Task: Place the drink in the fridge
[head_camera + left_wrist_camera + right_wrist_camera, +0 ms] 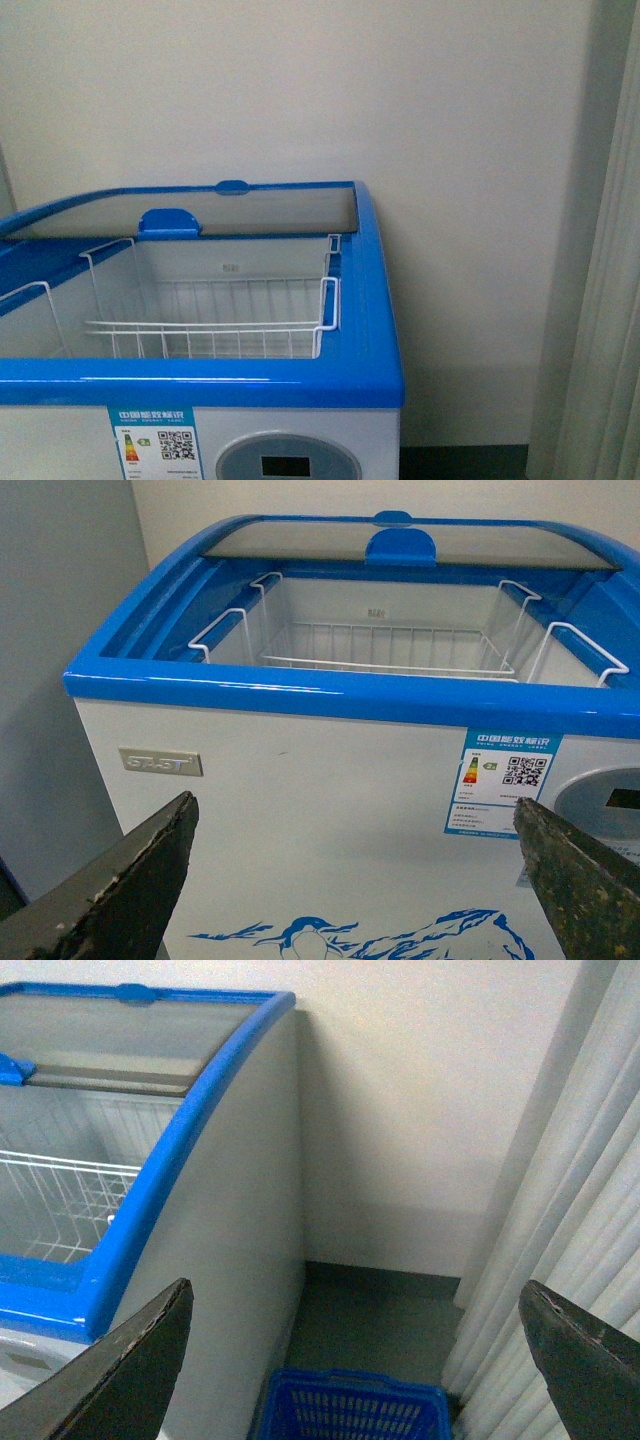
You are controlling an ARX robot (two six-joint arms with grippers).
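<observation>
The fridge (pixel 300 375) is a white chest freezer with a blue top rim, right in front of me. Its glass lid (pixel 270 208) is slid to the back, so the near part stands uncovered with white wire baskets (pixel 215 320) inside. The left wrist view faces the fridge (pixel 300 810) front with its penguin print, and my left gripper (pixel 355 825) is open with nothing between its fingers. My right gripper (pixel 355 1305) is open too, held beside the fridge's right side wall (pixel 230 1210) above the floor. The drink is out of view.
A blue plastic basket (pixel 350 1405) stands on the floor to the right of the fridge. White curtains (pixel 560 1210) hang further right. A plain wall (pixel 450 120) runs behind the fridge. A grey round display (pixel 288 462) sits on the fridge front.
</observation>
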